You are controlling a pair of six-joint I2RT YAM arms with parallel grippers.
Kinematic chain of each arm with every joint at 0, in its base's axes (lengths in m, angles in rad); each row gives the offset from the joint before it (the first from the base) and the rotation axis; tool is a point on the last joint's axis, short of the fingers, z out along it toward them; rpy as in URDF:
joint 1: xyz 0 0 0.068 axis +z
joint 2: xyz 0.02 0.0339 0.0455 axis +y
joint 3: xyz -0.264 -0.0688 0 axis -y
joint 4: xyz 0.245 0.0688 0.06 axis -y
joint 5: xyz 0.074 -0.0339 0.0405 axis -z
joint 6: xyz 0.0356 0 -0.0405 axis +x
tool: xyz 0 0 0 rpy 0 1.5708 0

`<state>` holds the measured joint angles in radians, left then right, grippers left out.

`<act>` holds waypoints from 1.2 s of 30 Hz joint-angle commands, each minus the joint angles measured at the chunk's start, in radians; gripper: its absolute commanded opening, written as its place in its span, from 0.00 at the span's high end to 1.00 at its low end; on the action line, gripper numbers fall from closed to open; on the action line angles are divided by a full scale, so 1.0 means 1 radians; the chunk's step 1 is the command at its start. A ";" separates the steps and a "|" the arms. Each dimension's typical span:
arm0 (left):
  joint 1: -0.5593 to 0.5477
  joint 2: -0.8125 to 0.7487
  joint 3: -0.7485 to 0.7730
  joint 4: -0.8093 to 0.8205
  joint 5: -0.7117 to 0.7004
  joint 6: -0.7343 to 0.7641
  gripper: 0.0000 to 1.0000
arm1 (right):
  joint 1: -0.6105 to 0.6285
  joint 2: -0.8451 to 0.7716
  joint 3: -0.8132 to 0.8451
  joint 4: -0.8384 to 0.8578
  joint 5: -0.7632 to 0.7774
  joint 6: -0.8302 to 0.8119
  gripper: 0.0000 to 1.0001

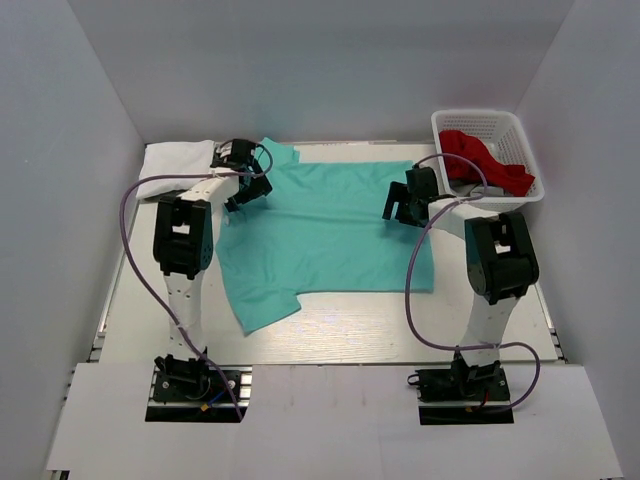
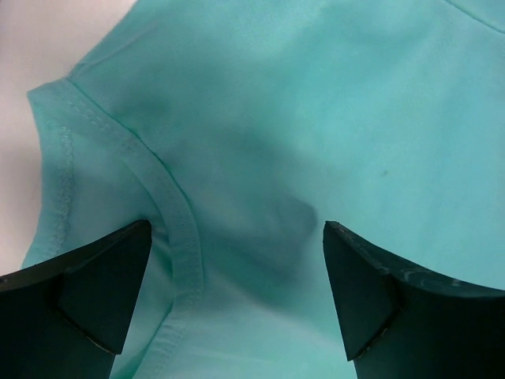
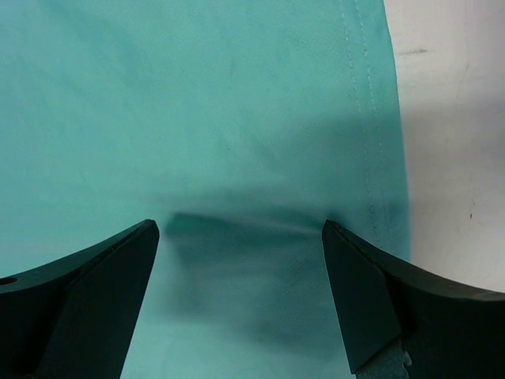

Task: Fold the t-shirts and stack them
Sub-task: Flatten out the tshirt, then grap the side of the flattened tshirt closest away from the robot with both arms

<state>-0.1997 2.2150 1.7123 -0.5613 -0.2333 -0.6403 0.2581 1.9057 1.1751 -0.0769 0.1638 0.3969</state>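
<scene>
1. Only in the top view is the whole teal-green soft cloth short-sleeved t-shirt (image 1: 330, 235) seen. It is spread flat at the middle of the white table (image 1: 330, 330).
2. In that view a white folded t-shirt (image 1: 180, 158) is also shown at the far left corner. A red crumpled t-shirt (image 1: 485, 160) is shown in the white plastic lattice basket (image 1: 470, 120) at the far right.
3. The jaws are made out clearly only in the wrist views. The left gripper (image 2: 237, 245) is spread wide over a stitched collar. The right gripper (image 3: 241, 237) is spread wide beside the stitched bottom hem (image 3: 367, 118). Nothing is held by either.
4. The teal-green t-shirt's long axis is laid left to right, with the sleeves at the left end and the bottom hem right.
</scene>
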 commanded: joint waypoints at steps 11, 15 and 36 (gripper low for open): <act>-0.023 -0.420 -0.262 0.005 0.104 0.030 0.00 | -0.002 -0.458 -0.229 0.063 -0.118 -0.033 0.10; -0.032 -0.676 -0.595 -0.005 0.114 -0.077 0.00 | -0.005 -0.572 -0.331 0.096 -0.095 0.022 0.10; -0.070 -1.276 -1.296 -0.170 0.364 -0.271 0.10 | -0.013 -0.643 -0.385 0.051 -0.032 0.118 0.10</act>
<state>-0.2592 0.9173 0.4374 -0.7616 0.0776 -0.8909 0.2543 1.2800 0.7753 -0.0151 0.1074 0.4961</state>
